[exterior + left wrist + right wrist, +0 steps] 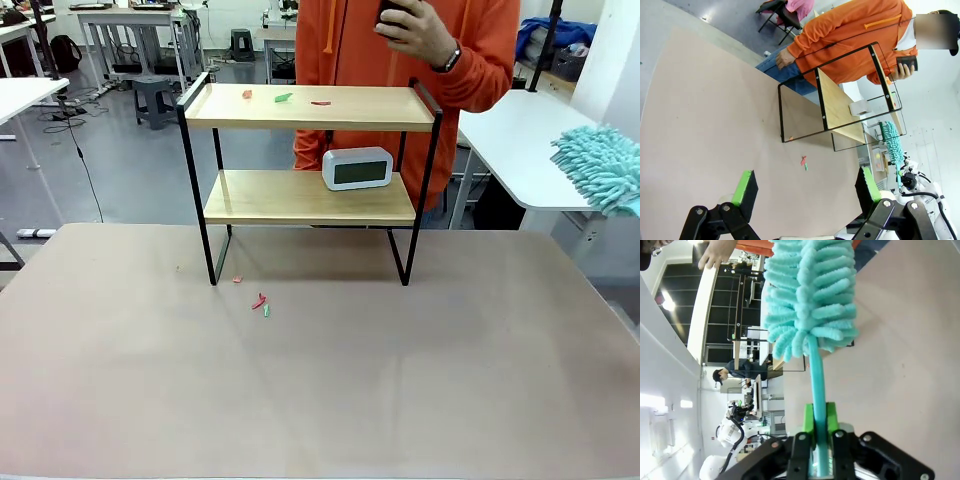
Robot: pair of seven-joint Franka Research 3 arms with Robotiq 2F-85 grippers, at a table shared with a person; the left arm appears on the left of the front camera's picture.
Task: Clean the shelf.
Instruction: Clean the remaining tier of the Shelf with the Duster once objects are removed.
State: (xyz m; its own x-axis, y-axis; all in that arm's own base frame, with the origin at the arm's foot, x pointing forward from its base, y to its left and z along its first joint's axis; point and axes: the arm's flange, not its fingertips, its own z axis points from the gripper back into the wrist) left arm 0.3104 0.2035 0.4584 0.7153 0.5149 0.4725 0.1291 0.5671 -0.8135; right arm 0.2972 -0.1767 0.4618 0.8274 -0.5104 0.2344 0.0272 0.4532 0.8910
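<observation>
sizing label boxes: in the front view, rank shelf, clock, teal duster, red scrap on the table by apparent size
1. shelf
2. teal duster, cut off at the edge, perhaps nearer, so unsure
3. clock
4. red scrap

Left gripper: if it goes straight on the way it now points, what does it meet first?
The left gripper would probably meet the table, near the red and green scraps before the shelf. Depth is unclear; the shelf's lower frame might come first.
</observation>
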